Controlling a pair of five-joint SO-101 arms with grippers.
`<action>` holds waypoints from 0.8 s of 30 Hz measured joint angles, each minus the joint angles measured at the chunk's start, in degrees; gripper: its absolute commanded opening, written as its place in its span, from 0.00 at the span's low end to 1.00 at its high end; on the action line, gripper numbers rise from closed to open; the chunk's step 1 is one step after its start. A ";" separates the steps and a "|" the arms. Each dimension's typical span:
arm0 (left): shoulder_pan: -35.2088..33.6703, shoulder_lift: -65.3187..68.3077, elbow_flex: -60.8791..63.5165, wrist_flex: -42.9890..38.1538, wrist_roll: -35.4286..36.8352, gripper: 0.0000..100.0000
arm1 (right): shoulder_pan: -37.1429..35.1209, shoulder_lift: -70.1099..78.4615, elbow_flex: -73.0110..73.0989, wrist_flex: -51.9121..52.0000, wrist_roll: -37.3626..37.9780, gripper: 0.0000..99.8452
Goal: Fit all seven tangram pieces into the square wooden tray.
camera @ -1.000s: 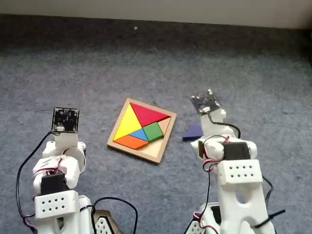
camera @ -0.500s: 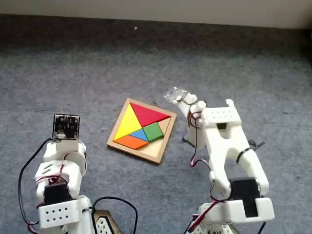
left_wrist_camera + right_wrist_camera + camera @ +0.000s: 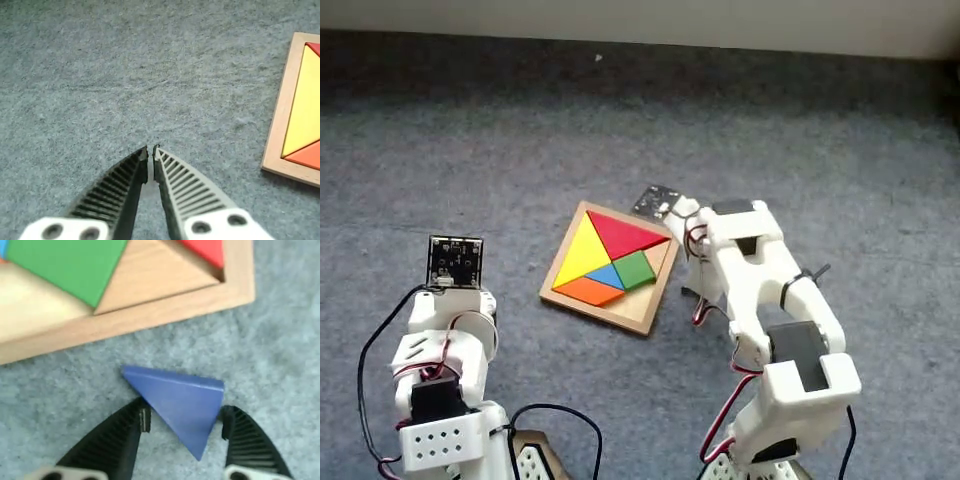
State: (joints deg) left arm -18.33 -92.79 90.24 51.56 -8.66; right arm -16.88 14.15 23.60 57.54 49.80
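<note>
The tray [image 3: 650, 300] sits in the middle of the carpet [image 3: 470, 150] with six pieces already in: a yellow triangle [image 3: 582, 255], a red triangle [image 3: 620, 235], a green square [image 3: 636, 268], a small blue piece [image 3: 606, 276], an orange piece [image 3: 588, 291] and a plain wood-coloured triangle. Bare wood is left along the tray edge nearest your right arm [image 3: 750, 270]. A second ago that arm was folded back and a loose blue triangle [image 3: 180, 400] lay in the open beside that edge. The arm has since swung forward and down over it. Your right gripper [image 3: 185, 416] is now spread, one finger on each side of the triangle. The triangle lies flat on the carpet just off the tray's rim [image 3: 150, 315], and the fingers look close to its sides but not yet pinching. That puts you at the start of a grasp. Close gently, since the slanted sides could let the triangle twist or slip out. The triangular gap beside the green square looks like its likely home. Your left gripper [image 3: 151, 152] is pressed together on nothing, over bare carpet off the tray's opposite edge [image 3: 280, 115], and has barely moved.
</note>
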 measured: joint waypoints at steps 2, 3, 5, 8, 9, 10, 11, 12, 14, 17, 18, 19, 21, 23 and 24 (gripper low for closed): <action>0.00 0.00 0.00 0.00 0.00 0.05 | 0.18 0.70 -0.79 -0.79 0.00 0.08; 0.00 0.00 0.00 0.00 0.00 0.05 | 0.26 0.79 -1.32 -1.14 0.00 0.06; 0.00 0.00 0.00 0.00 0.00 0.05 | 0.35 0.88 -1.85 -1.76 0.00 0.02; 0.00 0.00 0.00 0.00 0.00 0.05 | 0.44 0.88 -2.20 -2.11 0.00 0.01; 0.00 0.00 0.00 0.00 0.00 0.05 | 0.44 0.88 -2.20 -2.11 0.00 0.01; 0.00 0.00 0.00 0.00 0.00 0.05 | 0.44 0.35 -2.11 -2.11 0.00 0.01; 0.00 0.00 0.00 0.00 0.00 0.05 | 0.44 0.00 -2.11 -2.02 0.00 0.01; 0.00 0.00 0.00 0.00 0.00 0.05 | 0.44 -1.23 -1.93 -1.49 0.00 0.01; 0.00 0.00 0.00 0.00 0.00 0.05 | 0.18 -3.78 -1.41 0.44 -0.09 0.01; 0.00 0.00 0.00 0.00 0.00 0.05 | -0.09 -8.97 -1.14 2.64 -1.41 0.01; 0.00 0.00 0.00 0.00 0.00 0.05 | -0.18 -11.52 -1.14 2.90 -2.64 0.01; 0.00 0.00 0.00 0.00 0.00 0.05 | -0.44 -14.15 -0.44 2.90 -4.04 0.01; 0.00 0.00 0.00 0.00 0.00 0.05 | -0.62 -19.08 2.02 2.81 -6.51 0.01; 0.00 0.00 0.00 0.00 0.00 0.05 | -1.58 -23.82 4.40 2.81 -8.00 0.01; 0.00 0.00 0.00 0.00 0.00 0.05 | -2.90 -26.29 5.71 2.81 -8.44 0.01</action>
State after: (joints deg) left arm -18.33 -92.79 90.24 51.56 -8.66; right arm -19.78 -12.13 29.32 60.35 41.36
